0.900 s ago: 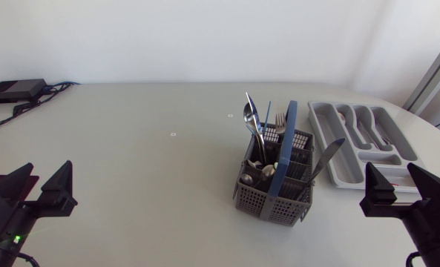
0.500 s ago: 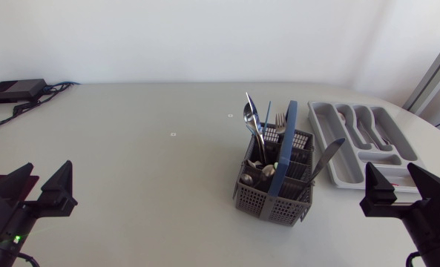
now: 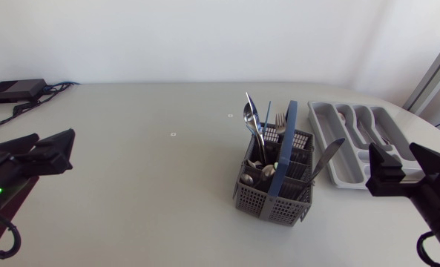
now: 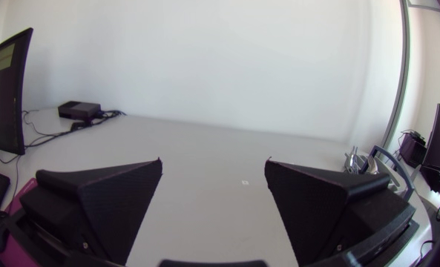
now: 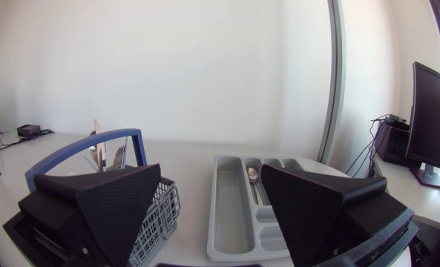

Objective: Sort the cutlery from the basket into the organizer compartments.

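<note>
Right jaws open, empty; basket [image 3: 268, 204] lies just ahead, toward their left finger, cutlery [image 3: 251, 117] standing upright in it, organizer [image 3: 314, 121] straight ahead. Left jaws open, empty, well apart from the basket. Right arm judged nearer; pick from above.

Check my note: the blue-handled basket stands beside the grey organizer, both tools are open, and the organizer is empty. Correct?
Not quite: the organizer is not empty; the right wrist view shows a spoon lying in it. The rest holds.
</note>
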